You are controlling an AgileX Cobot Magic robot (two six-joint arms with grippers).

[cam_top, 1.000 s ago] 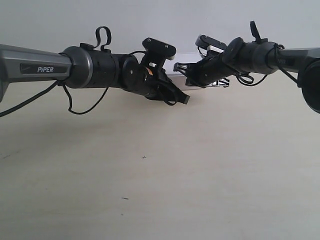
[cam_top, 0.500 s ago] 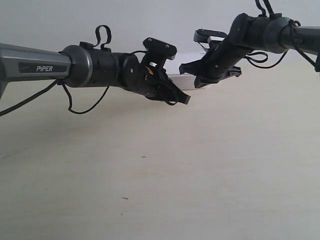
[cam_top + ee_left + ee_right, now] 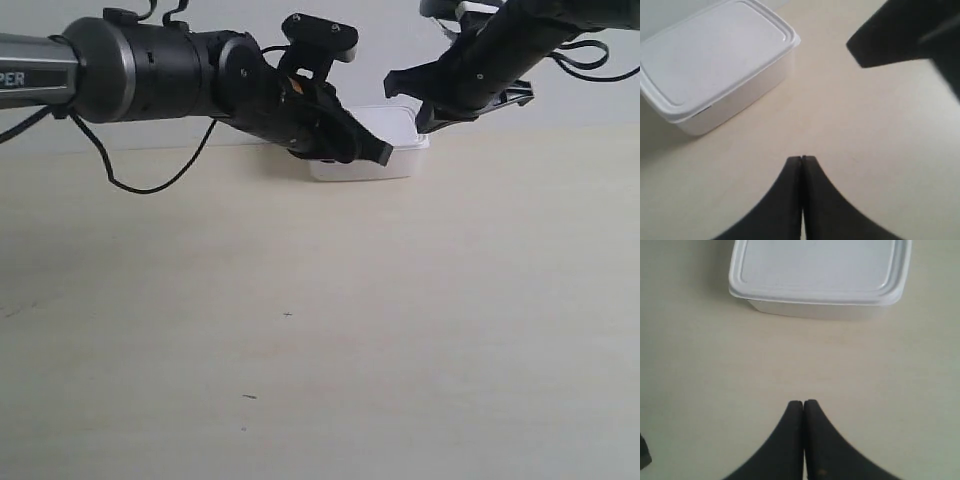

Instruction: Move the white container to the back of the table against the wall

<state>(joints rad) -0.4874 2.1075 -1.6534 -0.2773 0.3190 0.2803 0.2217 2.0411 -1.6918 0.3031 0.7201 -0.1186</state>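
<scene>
The white container (image 3: pixel 400 140) stands lid on at the back of the table (image 3: pixel 350 330), right by the wall (image 3: pixel 375 50); I cannot tell whether it touches the wall. In the left wrist view the container (image 3: pixel 715 60) lies ahead and apart from my left gripper (image 3: pixel 801 159), which is shut on nothing. The right wrist view shows the container (image 3: pixel 820 270) ahead of my right gripper (image 3: pixel 803 402), also shut and holding nothing. In the exterior view both arms hover above the table, and the arm at that view's left (image 3: pixel 300 100) hides part of the box.
The arm at the exterior view's right (image 3: pixel 480 60) hangs high over the box's right end. Its dark gripper (image 3: pixel 905 35) shows in the left wrist view beside the box. A few tiny dark specks (image 3: pixel 288 314) mark the table.
Both arms have risen and drawn back from the container. The arm at the exterior view's right has swung up and rightwards. The box, mostly hidden before, now shows below them.
</scene>
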